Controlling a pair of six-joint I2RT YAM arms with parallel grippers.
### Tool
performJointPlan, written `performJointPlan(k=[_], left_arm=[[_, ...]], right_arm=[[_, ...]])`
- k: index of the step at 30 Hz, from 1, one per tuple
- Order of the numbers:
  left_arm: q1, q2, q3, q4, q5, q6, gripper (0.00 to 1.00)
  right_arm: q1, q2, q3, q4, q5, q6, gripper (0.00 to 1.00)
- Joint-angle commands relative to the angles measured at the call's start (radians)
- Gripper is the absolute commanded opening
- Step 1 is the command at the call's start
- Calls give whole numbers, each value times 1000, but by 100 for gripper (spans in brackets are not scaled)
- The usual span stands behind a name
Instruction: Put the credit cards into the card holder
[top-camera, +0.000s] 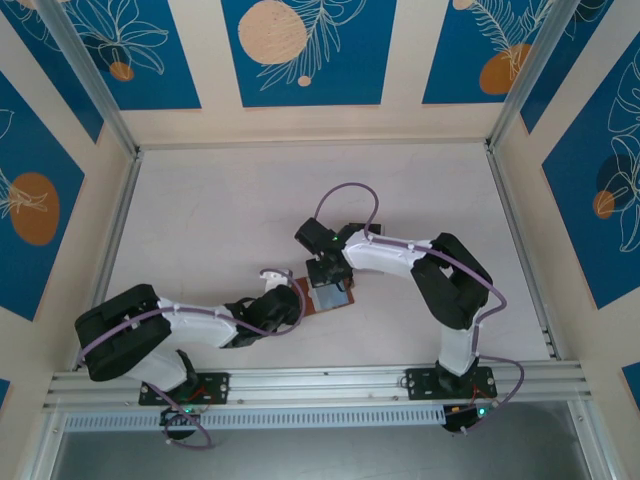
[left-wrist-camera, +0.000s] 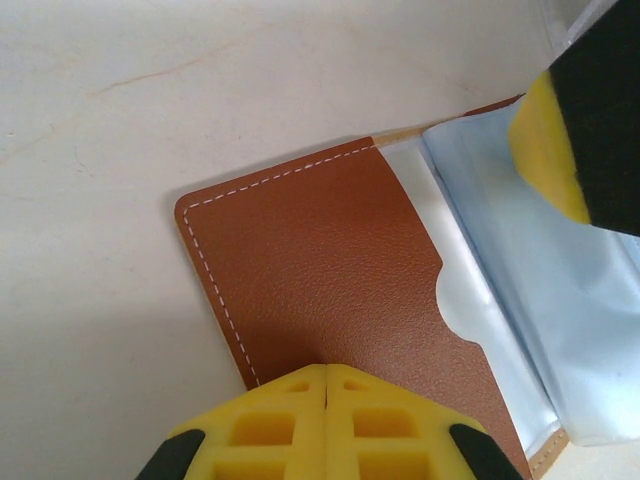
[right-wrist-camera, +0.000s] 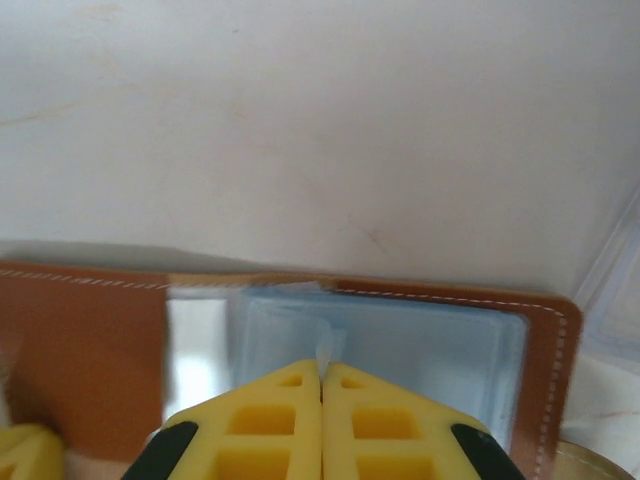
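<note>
Mid-table (top-camera: 200, 220), the open card holder (top-camera: 327, 296) lies under two closed pincers: your left gripper (left-wrist-camera: 327, 374) on its brown flap (left-wrist-camera: 320, 260) at 9 o'clock, your right gripper (right-wrist-camera: 322, 368) over the blue pockets (right-wrist-camera: 420, 345) at 12 (pale sliver (right-wrist-camera: 328, 347) at its tips, grip unclear). A snagged pocket could drag the holder if you pull away.

Card holder: we count one (top-camera: 312, 300), brown, lying right at the tips of both grippers.
Grippers: we count two, the left gripper (left-wrist-camera: 327, 372) and the right gripper (right-wrist-camera: 322, 366), tip near tip.
Fingers: we count two yellow fingers (left-wrist-camera: 265, 430) on each gripper.
Arms: we count two, the left arm (top-camera: 190, 320) and the right arm (top-camera: 400, 255), one behind each gripper.
Table: we count one (top-camera: 220, 220), under both grippers.
</note>
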Motion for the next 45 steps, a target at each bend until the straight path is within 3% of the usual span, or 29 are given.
performJointPlan(k=[1, 5, 15, 24, 28, 41, 45], left_arm=[[-9, 68, -14, -107, 51, 14, 0], [-9, 75, -10, -99, 55, 17, 0], [-9, 32, -17, -133, 40, 18, 0], [-9, -8, -38, -149, 32, 15, 10], [-10, -49, -49, -160, 42, 17, 19], [-12, -538, -113, -479, 4, -12, 54], [-12, -610, -101, -557, -11, -8, 56]], right_arm=[[7, -58, -1, -35, -98, 2, 11], [0, -71, -20, 10, -200, 9, 16], [-55, -29, -113, 177, -417, 66, 42], [-68, -74, -161, 286, -535, 101, 60], [-75, -65, -169, 322, -581, 115, 69], [-86, 8, -160, 330, -562, 138, 76], [-80, 16, -153, 321, -544, 141, 76]])
